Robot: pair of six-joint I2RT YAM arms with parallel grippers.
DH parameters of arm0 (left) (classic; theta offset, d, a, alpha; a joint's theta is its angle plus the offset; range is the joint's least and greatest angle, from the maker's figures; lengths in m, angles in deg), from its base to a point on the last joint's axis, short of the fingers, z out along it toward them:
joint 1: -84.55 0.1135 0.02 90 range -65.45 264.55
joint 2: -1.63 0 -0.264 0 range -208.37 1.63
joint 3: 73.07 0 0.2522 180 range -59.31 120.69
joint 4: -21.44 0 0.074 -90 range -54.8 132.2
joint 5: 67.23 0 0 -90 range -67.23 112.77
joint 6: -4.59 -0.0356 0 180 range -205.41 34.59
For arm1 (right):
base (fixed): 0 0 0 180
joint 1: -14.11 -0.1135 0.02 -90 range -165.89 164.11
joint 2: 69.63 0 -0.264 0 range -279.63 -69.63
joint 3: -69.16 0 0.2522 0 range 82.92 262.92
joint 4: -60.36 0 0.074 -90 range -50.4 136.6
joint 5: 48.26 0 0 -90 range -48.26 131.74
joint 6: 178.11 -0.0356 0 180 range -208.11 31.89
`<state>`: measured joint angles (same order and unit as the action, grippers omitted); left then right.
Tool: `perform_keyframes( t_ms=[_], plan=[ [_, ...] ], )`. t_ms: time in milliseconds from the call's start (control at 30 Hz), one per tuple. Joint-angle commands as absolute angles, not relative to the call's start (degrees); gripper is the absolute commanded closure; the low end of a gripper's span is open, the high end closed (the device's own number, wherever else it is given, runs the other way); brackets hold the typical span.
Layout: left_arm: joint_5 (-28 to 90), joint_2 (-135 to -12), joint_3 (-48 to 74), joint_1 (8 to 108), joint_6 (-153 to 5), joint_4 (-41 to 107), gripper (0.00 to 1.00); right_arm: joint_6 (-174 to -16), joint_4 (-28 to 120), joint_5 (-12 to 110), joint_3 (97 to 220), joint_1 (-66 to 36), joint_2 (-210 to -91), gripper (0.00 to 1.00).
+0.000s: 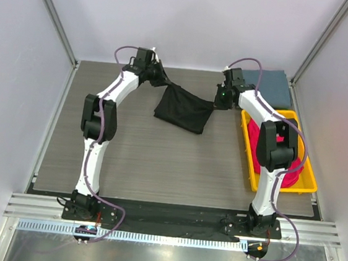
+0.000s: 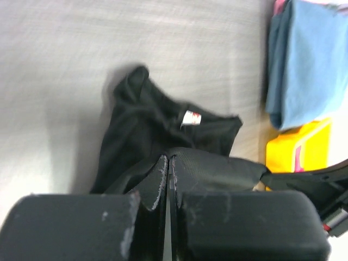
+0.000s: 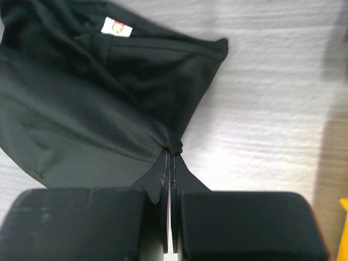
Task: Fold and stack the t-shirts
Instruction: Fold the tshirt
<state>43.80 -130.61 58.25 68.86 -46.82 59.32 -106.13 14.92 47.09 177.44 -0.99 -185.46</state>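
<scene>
Left of the tray (image 1: 298, 188), we see the black shirt (image 1: 184, 108) stretched between both arms. The left gripper (image 1: 165, 81) is clamped tight on one bunched edge, and the right gripper (image 1: 216, 104) pinches another. The blue shirt (image 1: 269, 85) lies folded just behind the tray, and magenta shirts (image 1: 289, 174) sit inside it.

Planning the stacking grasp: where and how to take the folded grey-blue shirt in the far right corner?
Pinch the grey-blue shirt by its left edge, coming in from the open table side. That edge looks like a rounded fold, so the layers should lift together. The yellow tray crowds its near side.
</scene>
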Motion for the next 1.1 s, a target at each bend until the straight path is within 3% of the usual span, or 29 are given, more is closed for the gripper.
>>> perform_keyframes(
  t_ms=[0,367,400,500,567,667,833,900,1067],
  plan=[
    [49.39,-135.29,63.72,68.9,-43.41,46.64,1.0,-106.12,17.6,47.9,182.15,0.3,-186.07,0.99],
    [46.5,-152.16,80.15,69.08,-31.72,30.91,1.0,-107.09,19.71,49.83,193.21,4.35,-196.79,0.98],
    [46.24,-154.18,81.13,69.08,-31.01,29.59,0.97,-107.09,19.62,49.48,194.44,4.44,-197.85,0.96],
    [44.48,-155.6,81.93,68.99,-30.65,24.32,0.76,-107.09,19.62,48.34,199.46,5.49,-202.07,0.95],
    [44.21,-155.52,81.84,68.99,-32.92,22.99,0.72,-107.96,18.84,47.46,201.57,6.28,-203.74,0.91],
    [44.12,-152.27,78.86,69.34,-36.61,23.95,0.66,-109.54,18.3,46.32,200.01,6.9,-202.0,0.88],
    [48.33,-143.68,68.76,71.18,-39.7,27.54,0.66,-110.87,19.18,45.52,195.25,6.9,-197.95,0.88],
    [49.31,-140.94,65.51,71.71,-42.41,29.92,0.65,-111.39,19.18,46.05,194.29,6.9,-196.9,0.8],
    [50.97,-134.17,57.5,72.24,-47.78,37.56,0.62,-112.19,18.65,46.66,190.25,6.9,-192.33,0.75]
  ],
)
